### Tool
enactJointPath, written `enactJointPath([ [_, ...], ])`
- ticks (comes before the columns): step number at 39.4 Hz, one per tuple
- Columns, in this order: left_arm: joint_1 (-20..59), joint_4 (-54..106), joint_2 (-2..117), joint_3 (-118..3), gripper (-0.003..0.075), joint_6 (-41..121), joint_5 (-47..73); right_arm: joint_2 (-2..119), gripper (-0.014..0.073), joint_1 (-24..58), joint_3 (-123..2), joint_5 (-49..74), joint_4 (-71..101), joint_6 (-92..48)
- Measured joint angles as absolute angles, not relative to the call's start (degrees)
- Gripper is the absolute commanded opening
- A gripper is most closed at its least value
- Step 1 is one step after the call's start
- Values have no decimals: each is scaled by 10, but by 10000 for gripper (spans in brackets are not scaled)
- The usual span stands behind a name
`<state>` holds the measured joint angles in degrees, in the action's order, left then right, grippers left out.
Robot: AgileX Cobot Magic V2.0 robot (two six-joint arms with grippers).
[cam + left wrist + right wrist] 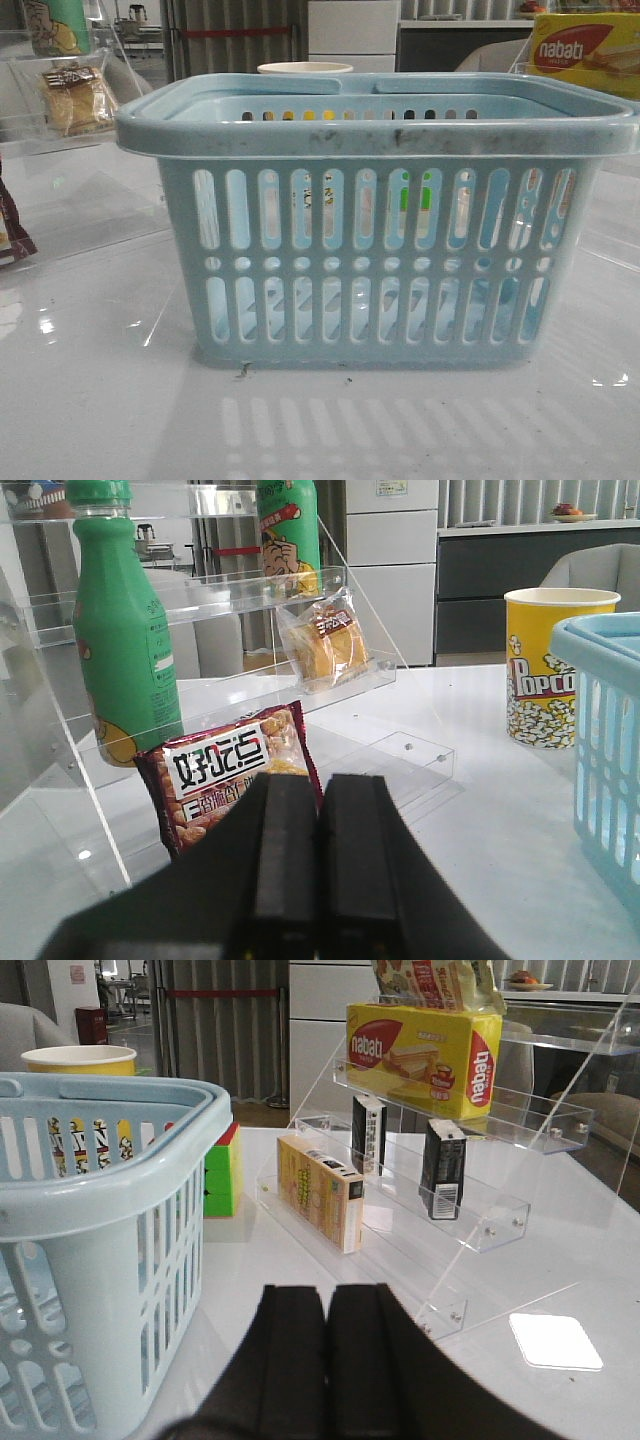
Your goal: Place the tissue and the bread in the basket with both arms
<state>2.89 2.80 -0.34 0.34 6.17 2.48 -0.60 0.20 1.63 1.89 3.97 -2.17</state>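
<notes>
The pale blue basket (375, 220) stands in the middle of the table and fills the front view. It also shows in the left wrist view (610, 750) and the right wrist view (100, 1210). The bread (325, 645) in its clear wrapper leans on an acrylic shelf left of the basket, also in the front view (72, 97). Two small black packs, one (441, 1168) and another (369, 1135), stand on the right acrylic shelf; I cannot tell which is the tissue. My left gripper (320, 790) is shut and empty, short of the left shelf. My right gripper (327, 1300) is shut and empty beside the basket.
A dark red snack bag (230, 770) and green bottles (120, 650) stand on the left shelf. A popcorn cup (555, 665) is behind the basket. On the right are the nabati box (420, 1045), a tan box (320, 1190) and a colour cube (222, 1170).
</notes>
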Motion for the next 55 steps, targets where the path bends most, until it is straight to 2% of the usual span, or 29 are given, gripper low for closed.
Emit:
enactJointPath([
  [16, 29, 28, -3, -3, 91, 62, -26, -6, 54, 2, 6, 16, 40, -22],
  [25, 29, 46, -3, -121, 91, 62, -9, -6, 54, 2, -128, 76, 40, -22],
  [34, 29, 51, 46, -280, 91, 62, 70, 57, 54, 2, -272, 140, 40, -22],
  [40, 29, 51, 131, -396, 91, 62, 188, 139, 54, 2, -373, 242, 40, -22],
  [45, 29, 51, 177, -427, 91, 62, 260, 190, 54, 2, -400, 315, 40, -22],
  [55, 29, 51, 240, -412, 91, 62, 345, 271, 54, 2, -401, 407, 40, -22],
])
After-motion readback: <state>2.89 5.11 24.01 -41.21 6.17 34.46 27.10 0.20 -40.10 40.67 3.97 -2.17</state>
